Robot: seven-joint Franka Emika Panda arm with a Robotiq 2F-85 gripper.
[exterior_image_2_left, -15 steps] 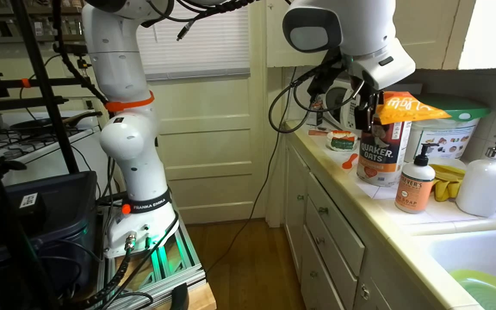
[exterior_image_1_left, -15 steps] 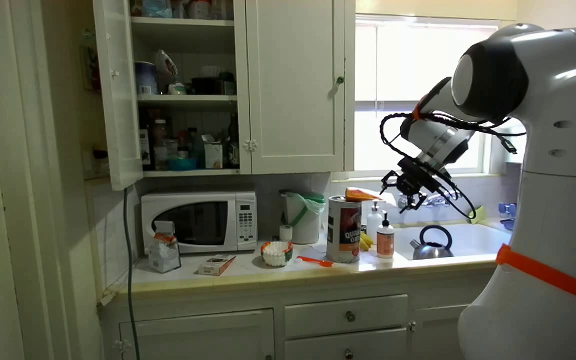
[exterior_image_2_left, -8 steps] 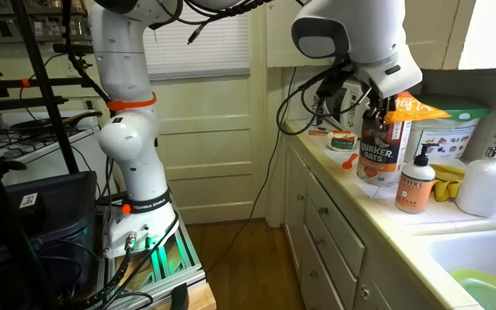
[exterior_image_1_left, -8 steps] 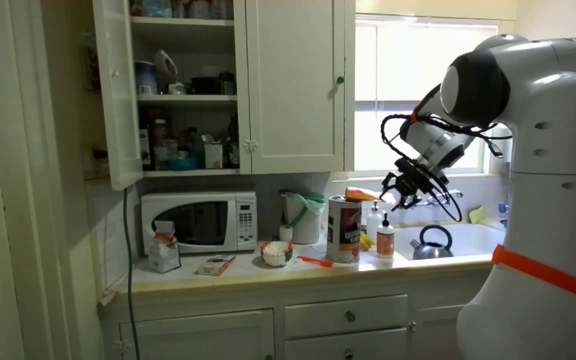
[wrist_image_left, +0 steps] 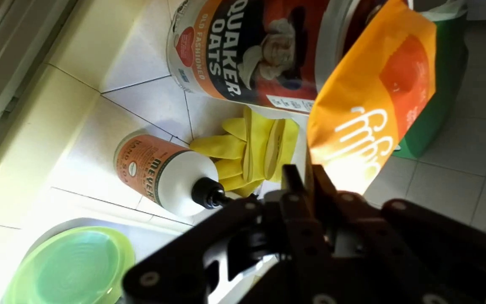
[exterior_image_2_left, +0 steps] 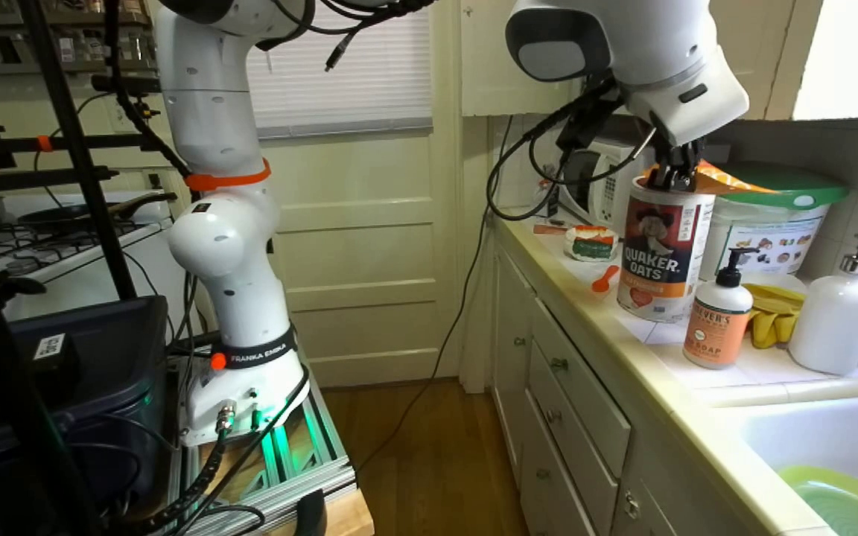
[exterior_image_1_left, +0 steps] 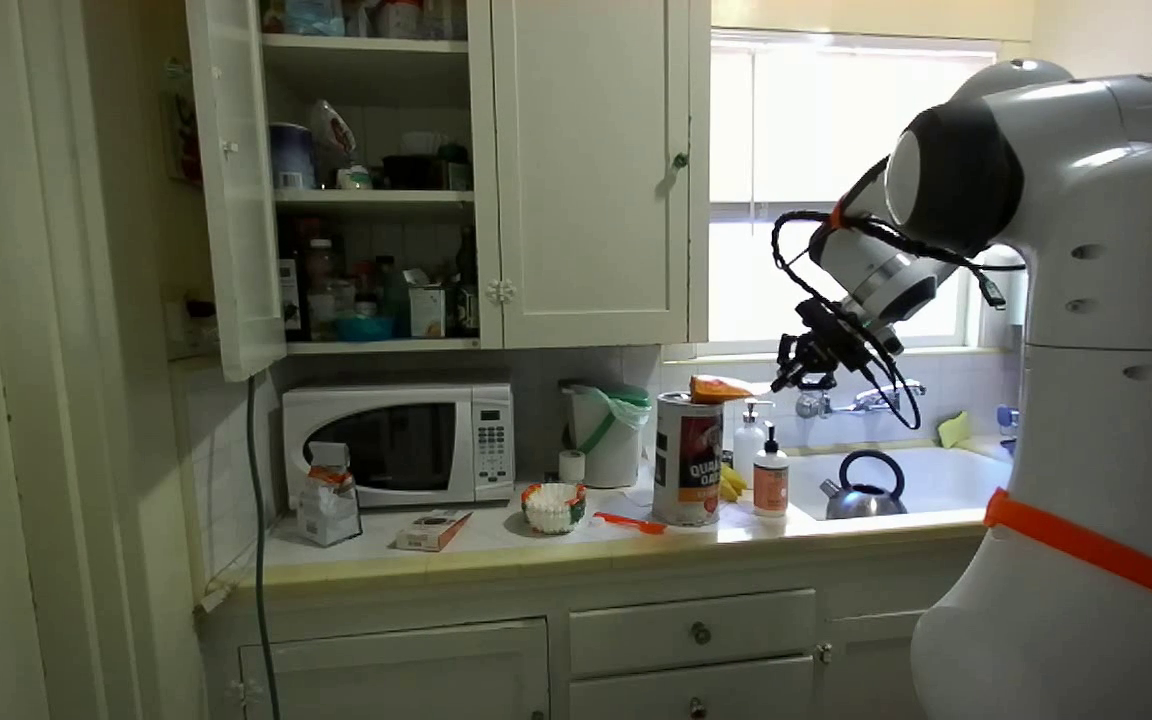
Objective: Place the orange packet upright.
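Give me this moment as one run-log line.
claw: closed on one edge of orange packet | pose: lying atop oats can, overhanging | upright: not yet

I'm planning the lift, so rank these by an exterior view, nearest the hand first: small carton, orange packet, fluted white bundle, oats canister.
1. Orange packet: one end in the hand.
2. Oats canister: lower, picture-left.
3. Fluted white bundle: farther left.
4. Small carton: leftmost of the four.
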